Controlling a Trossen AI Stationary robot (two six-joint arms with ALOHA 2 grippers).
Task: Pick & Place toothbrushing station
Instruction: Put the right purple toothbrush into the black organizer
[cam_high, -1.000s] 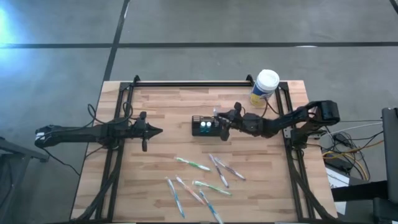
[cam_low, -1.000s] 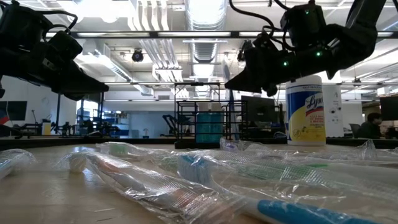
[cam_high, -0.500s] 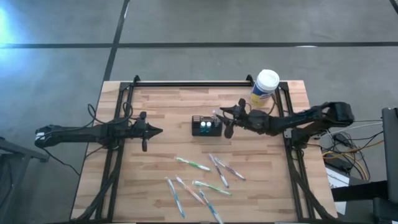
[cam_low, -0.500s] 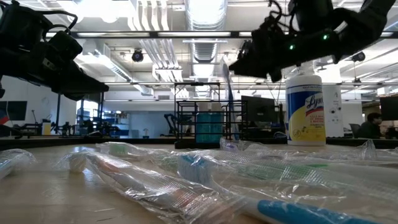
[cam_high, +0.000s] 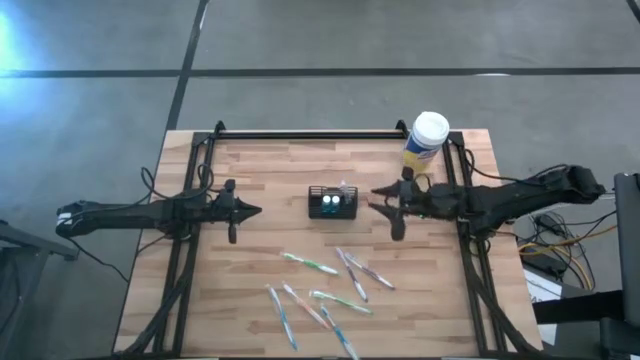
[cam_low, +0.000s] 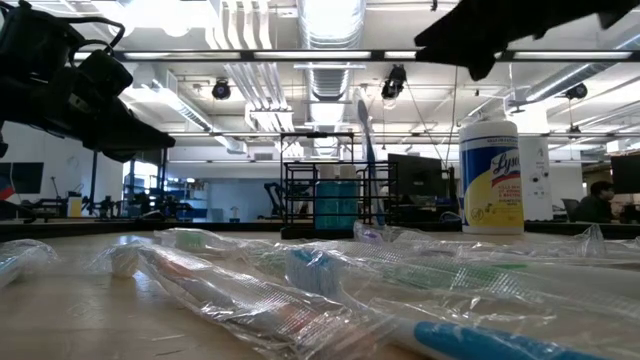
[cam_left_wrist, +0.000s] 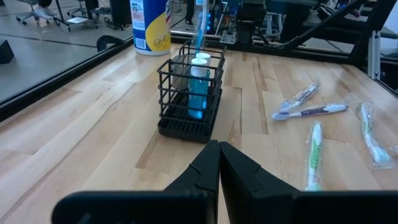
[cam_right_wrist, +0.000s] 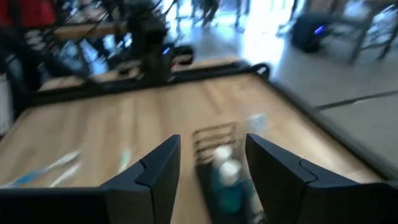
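The toothbrushing station (cam_high: 333, 203), a small black wire holder, stands on its base mid-table. It holds two blue tubes and an upright toothbrush (cam_low: 367, 140); the left wrist view shows it too (cam_left_wrist: 189, 93). My right gripper (cam_high: 376, 198) hangs open above the table, just right of the station and clear of it. In its own view (cam_right_wrist: 211, 142) the station (cam_right_wrist: 219, 158) shows blurred between the fingers, farther off. My left gripper (cam_high: 256, 210) waits shut to the station's left (cam_left_wrist: 219, 152).
A white-lidded canister with a yellow label (cam_high: 427, 138) stands at the far right corner (cam_low: 491, 178). Several wrapped toothbrushes (cam_high: 330, 290) lie scattered on the near half of the table (cam_low: 300, 285). A black frame rail (cam_high: 300, 135) runs along the table's edges.
My right gripper has opened, drawn back from the station toward the table's right edge and risen. The station and its upright toothbrush stay where they were.
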